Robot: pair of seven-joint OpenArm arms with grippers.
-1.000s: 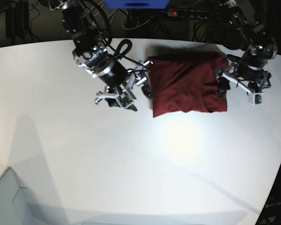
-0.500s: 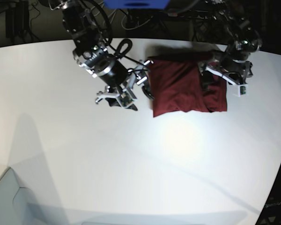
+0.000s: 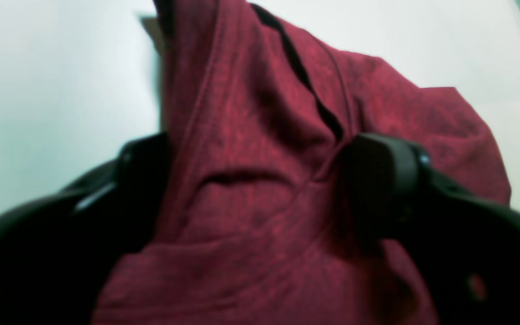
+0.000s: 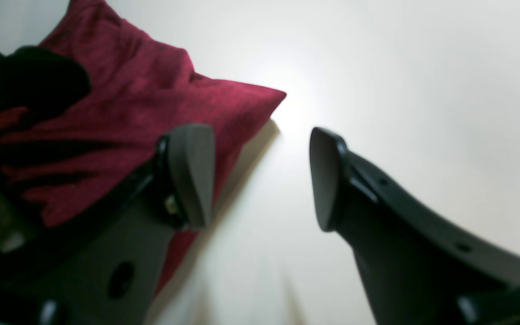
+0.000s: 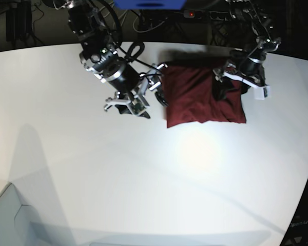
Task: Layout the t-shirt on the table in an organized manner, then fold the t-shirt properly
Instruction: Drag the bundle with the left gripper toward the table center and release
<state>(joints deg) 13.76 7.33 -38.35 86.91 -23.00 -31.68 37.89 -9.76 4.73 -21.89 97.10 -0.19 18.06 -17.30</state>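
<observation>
My left claw (image 3: 260,189) is sitting with its two fingers astride a raised ridge of the t-shirt (image 5: 203,95); the fabric is filling the gap between them, and from the blurred close view I cannot tell whether they are pinching it or only straddling it. My right claw (image 4: 260,178) is hanging spread wide over bare desk (image 5: 143,174), just beside the shirt's near corner, holding nothing.

The t-shirt is lying folded into a compact block near the desk's far edge, between my two arms. In the left wrist view its lower part is running off the picture and my own fingers (image 3: 377,180) are covering some of it. In the right wrist view a dark blurred shape at the upper left is hiding part of the cloth; I cannot make out what it is.

The near side of the desk is lying broad and white out to its curved rim.
</observation>
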